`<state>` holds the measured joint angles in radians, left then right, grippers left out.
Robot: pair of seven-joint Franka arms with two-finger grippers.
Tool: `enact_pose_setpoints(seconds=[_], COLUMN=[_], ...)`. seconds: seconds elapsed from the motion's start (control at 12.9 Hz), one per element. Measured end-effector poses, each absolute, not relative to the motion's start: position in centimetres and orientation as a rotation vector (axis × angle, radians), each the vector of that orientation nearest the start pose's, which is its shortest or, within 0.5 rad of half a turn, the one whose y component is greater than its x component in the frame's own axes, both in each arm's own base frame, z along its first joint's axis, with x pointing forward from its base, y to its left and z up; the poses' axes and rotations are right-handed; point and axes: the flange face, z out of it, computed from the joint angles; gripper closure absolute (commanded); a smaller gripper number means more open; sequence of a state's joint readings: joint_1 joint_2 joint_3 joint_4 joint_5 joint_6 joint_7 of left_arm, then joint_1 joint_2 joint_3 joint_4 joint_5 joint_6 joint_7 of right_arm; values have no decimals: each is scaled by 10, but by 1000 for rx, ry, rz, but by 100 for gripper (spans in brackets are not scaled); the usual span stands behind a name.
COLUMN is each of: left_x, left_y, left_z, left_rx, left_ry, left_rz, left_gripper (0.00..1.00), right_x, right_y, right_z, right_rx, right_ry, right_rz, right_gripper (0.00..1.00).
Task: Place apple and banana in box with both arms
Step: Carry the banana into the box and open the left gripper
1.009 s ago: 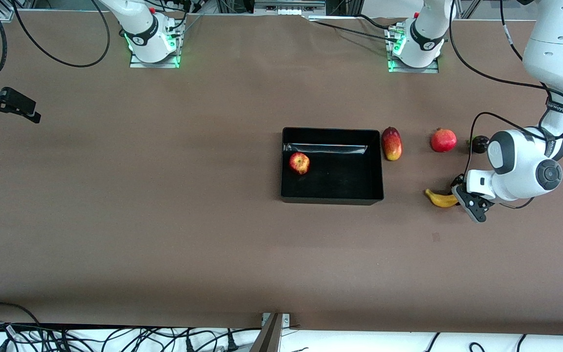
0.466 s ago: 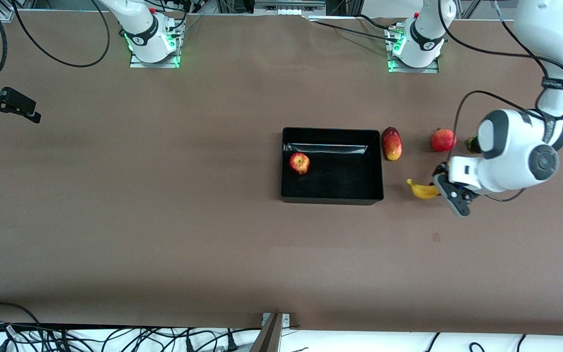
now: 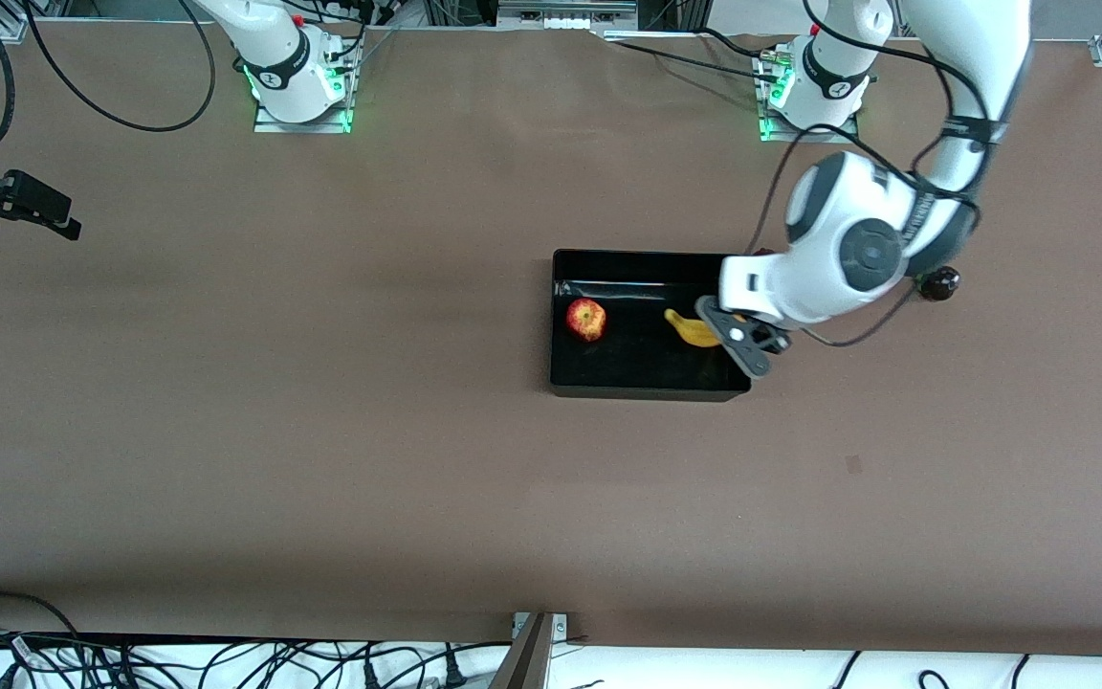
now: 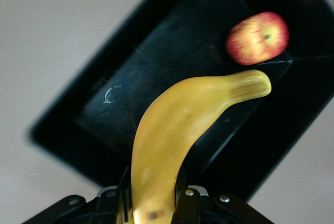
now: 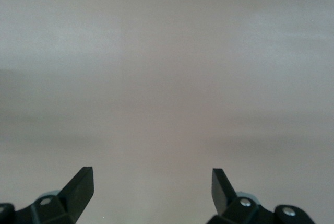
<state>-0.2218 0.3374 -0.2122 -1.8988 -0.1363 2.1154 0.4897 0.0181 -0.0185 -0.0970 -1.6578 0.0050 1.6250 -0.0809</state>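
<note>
While the banana (image 3: 692,329) is clamped by one end in the left gripper (image 3: 725,332), it is held in the air over the box (image 3: 649,387), right of centre in the front view, above the part of the box toward the left arm's end of the table. On the box floor, at the end toward the right arm, the apple (image 3: 586,319) is seen lying alone. A small dark round fruit (image 3: 940,283) is visible on the table (image 3: 321,431) at the right of the frame, partly covered by the left arm. At the far left edge the right gripper (image 3: 58,222) is seen hanging over bare table, where that arm waits.

In the left wrist view, the banana (image 4: 177,140) fills the middle of the frame, pinched at the bottom edge between the fingers (image 4: 190,205) of the left gripper (image 4: 151,211). The box (image 4: 68,130) is shown beneath it, and the apple (image 4: 258,37) sits at the upper right.

In the right wrist view, the fingertips (image 5: 79,185) of the right gripper (image 5: 151,185) are shown spread wide at the bottom of the frame, holding nothing, with only plain table (image 5: 167,67) above them.
</note>
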Motion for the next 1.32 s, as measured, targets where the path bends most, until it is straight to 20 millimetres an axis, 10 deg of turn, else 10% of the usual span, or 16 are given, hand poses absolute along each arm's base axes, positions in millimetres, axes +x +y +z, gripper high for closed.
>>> enact_pose_setpoints(seconds=[0.16,0.85,1.32], left_x=[534,521,524], left_y=[-281,-277,-279], left_z=[305,225,215], left_rx=[-3026,-2961,-2894], left_ry=[1350,1387,1445], left_rz=[184,119,56], left_gripper=[100,100,100], right_x=[550,550,550], right_y=[-43,-43,-43], right_z=[598,598,598], right_rx=[-3134,-3134,-3134], right_ry=[-3,-2,-2], right_rz=[22,23,23], right_gripper=[0,0,0])
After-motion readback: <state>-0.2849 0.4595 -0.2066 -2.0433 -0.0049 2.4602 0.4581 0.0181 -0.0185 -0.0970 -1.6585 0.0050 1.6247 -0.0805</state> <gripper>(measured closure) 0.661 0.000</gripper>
